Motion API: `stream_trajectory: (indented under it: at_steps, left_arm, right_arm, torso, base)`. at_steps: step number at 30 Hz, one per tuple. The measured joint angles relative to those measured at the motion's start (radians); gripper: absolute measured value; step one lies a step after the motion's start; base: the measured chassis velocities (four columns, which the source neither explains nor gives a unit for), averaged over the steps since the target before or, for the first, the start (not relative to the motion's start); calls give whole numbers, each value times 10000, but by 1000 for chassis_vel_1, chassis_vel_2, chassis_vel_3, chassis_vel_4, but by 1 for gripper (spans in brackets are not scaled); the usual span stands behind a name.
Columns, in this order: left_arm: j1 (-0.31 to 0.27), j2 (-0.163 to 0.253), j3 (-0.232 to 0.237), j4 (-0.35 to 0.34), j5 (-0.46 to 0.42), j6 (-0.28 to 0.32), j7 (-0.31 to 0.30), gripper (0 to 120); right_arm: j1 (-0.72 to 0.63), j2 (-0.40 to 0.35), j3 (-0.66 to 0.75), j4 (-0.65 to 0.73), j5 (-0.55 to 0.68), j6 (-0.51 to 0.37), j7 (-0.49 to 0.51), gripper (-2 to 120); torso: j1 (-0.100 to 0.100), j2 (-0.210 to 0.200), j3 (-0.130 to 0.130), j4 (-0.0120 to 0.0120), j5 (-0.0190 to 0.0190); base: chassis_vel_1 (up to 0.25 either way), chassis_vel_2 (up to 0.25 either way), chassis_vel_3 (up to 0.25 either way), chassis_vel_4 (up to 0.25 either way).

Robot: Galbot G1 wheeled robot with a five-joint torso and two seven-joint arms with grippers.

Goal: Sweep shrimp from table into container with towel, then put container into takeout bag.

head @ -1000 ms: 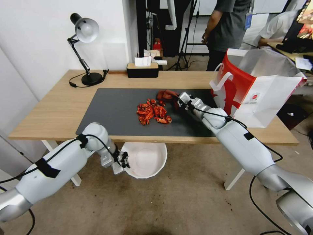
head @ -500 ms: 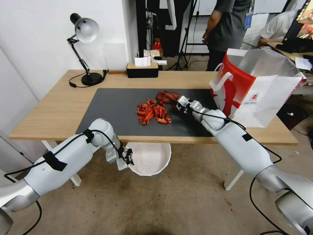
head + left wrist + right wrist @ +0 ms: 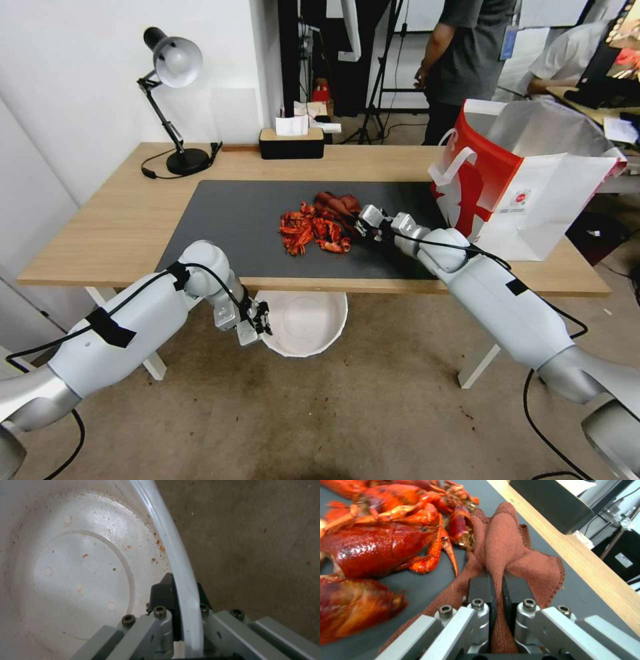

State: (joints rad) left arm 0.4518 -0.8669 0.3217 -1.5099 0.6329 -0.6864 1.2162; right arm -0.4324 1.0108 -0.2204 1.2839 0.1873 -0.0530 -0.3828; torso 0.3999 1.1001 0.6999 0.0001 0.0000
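On mat (image 3: 240, 227), right hand (image 3: 496, 590) pinches towel (image 3: 510, 547).

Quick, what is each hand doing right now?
Left hand: closed on the container rim, below the table edge.
Right hand: closed on the towel, beside the shrimp.

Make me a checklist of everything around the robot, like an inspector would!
Surface: wooden table bearing a dark grey mat.
Job's things: shrimp piled on the mat, towel touching them; empty container held below the table's front edge; takeout bag open at the table's right end.
Clutter: desk lamp, tissue box.
Claws: right claw pinches the towel; left claw grips the container's rim.
Cables: black cables along both arms.
Surroundings: people behind the table.
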Motion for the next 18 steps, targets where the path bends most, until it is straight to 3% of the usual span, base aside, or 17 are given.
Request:
stream_trajectory:
  at_steps: [10, 18]
  left_arm:
    - [-321, -309, 250, 139, -144, -4, -7, 0]
    - [-654, -397, 875, -131, -599, 200, 134, 0]
  right_arm:
    - [-447, -279, 13, 720, -42, -362, 400, 2]
    - [-789, -449, 19, 1273, -161, -773, 859, 2]
  torso:
    - [0, 0, 0, -1, -1]
    - [-1, 0, -1, -1, 0]
  base:
    - [0, 0, 0, 0]
    - [0, 0, 0, 0]
